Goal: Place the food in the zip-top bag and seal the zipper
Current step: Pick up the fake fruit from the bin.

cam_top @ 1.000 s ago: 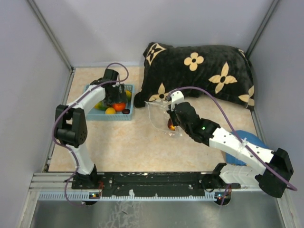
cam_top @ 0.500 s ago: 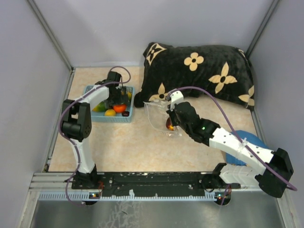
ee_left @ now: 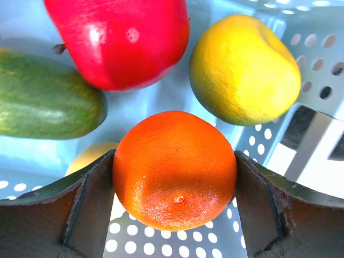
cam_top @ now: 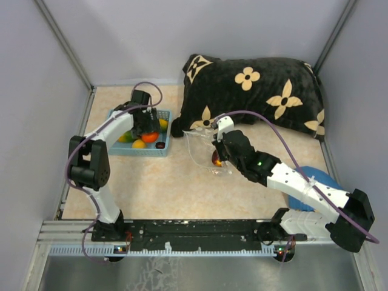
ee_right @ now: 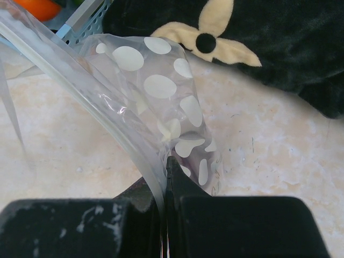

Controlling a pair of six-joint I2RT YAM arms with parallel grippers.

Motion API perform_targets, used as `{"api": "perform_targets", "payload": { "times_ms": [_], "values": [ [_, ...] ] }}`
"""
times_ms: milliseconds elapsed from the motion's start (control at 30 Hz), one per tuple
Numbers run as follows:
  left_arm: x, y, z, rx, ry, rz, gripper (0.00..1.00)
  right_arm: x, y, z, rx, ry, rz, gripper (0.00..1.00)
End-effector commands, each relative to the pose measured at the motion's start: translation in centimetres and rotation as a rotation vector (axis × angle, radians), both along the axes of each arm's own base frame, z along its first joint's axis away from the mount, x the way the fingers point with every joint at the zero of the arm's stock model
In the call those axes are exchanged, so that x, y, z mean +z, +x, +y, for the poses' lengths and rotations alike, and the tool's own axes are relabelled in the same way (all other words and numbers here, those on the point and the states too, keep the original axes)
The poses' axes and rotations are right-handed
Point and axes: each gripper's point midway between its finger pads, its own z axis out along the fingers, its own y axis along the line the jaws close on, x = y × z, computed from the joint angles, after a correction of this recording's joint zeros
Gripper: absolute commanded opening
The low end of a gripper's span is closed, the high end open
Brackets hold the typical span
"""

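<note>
Grasping the orange fruit (ee_left: 174,177) (lower centre), the left gripper (ee_left: 173,161) must lift next; the right gripper (ee_right: 167,177) pinches the zip-top bag (ee_right: 161,86).

The fingers (ee_left: 80,215) of my left pincer (ee_left: 173,161) are matt, scuffed dark plastic. The orange toy fruit (ee_left: 174,183) is pebbled and faintly shiny. The red toy fruit (ee_left: 118,40), upper left, is glossy smooth. The zip-top bag (ee_right: 156,102) is clear, crinkly film.
</note>
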Motion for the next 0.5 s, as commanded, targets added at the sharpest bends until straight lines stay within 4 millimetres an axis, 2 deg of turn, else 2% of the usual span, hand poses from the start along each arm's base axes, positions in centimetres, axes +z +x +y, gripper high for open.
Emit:
{"api": "perform_targets", "payload": {
  "times_ms": [0,200,467],
  "values": [
    [2.5,-0.9,0.3,0.025,-0.027,-0.050,0.62,2.1,0.6,0.7,0.007,0.047,-0.043,0.00],
    [4.9,-3.1,0.1,0.026,-0.078,-0.113,0.61,2.4,0.5,0.6,0.004,0.051,-0.040,0.00],
    [9.9,-6.5,-1.6,-0.072,-0.167,-0.288,0.60,2.7,0.4,0.8,0.008,0.061,-0.030,0.00]
  ]
}}
